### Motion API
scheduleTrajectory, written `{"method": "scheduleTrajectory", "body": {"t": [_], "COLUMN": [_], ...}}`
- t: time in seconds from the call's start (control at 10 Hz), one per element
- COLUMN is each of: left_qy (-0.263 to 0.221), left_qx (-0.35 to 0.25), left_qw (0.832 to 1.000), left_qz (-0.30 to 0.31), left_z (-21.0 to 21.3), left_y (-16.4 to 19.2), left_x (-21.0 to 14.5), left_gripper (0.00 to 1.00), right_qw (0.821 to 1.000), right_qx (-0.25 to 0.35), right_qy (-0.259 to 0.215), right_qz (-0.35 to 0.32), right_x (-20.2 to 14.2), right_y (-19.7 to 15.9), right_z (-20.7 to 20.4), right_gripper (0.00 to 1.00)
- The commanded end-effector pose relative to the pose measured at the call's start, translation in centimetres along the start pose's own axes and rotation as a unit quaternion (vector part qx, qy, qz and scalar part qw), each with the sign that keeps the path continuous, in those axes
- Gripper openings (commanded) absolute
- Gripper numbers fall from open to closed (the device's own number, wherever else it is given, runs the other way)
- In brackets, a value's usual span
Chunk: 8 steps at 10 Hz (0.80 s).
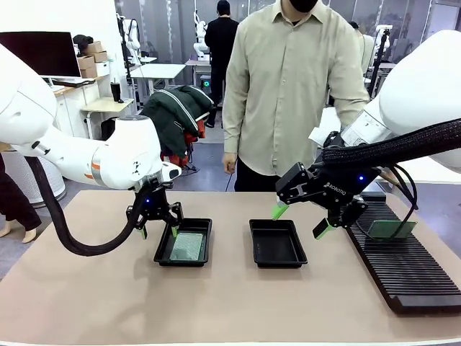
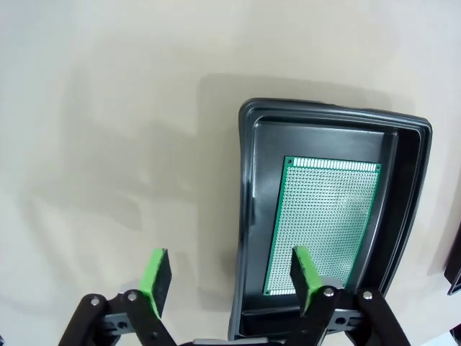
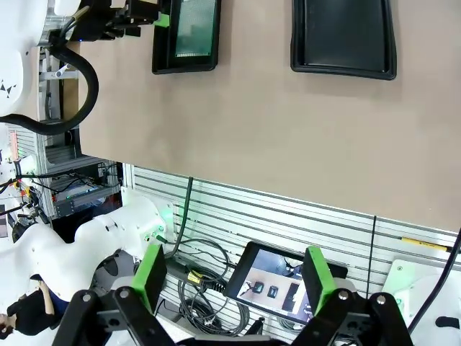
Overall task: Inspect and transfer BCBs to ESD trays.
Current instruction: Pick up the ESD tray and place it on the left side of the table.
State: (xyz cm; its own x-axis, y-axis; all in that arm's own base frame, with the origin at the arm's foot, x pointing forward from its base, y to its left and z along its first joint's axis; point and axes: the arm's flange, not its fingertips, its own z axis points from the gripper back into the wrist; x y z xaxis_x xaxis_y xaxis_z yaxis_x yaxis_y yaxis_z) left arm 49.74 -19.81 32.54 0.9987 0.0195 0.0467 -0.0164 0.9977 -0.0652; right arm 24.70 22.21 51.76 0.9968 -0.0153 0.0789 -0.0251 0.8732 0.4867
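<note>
Left fingers (image 2: 155,277) astride left wall of BCB's tray (image 2: 247,216)

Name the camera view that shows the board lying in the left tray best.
Left wrist view: the board lies close up, its hole grid sharp, flat on the tray floor. The front view shows it small and pale; the right wrist view, tiny at the top edge.
</note>
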Motion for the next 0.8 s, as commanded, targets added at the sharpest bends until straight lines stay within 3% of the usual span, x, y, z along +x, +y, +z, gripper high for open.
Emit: {"method": "scheduleTrajectory", "body": {"t": [0.0, 0.7], "left_qy": [-0.013, -0.016], "left_qx": [0.002, 0.000], "left_qw": [1.000, 1.000], "left_qz": [-0.006, 0.004], "left_z": [-0.59, -1.34], "left_y": [-0.24, -0.44], "left_x": [0.21, 0.23], "left_gripper": [0.80, 0.38], "right_qw": [1.000, 1.000], "right_qx": [0.003, 0.003], "right_qy": [-0.006, -0.006], "right_qz": [0.008, 0.008], "right_x": [0.61, 0.61], "right_y": [-0.07, -0.07], "right_z": [-0.33, -0.33], "right_gripper": [1.00, 1.00]}}
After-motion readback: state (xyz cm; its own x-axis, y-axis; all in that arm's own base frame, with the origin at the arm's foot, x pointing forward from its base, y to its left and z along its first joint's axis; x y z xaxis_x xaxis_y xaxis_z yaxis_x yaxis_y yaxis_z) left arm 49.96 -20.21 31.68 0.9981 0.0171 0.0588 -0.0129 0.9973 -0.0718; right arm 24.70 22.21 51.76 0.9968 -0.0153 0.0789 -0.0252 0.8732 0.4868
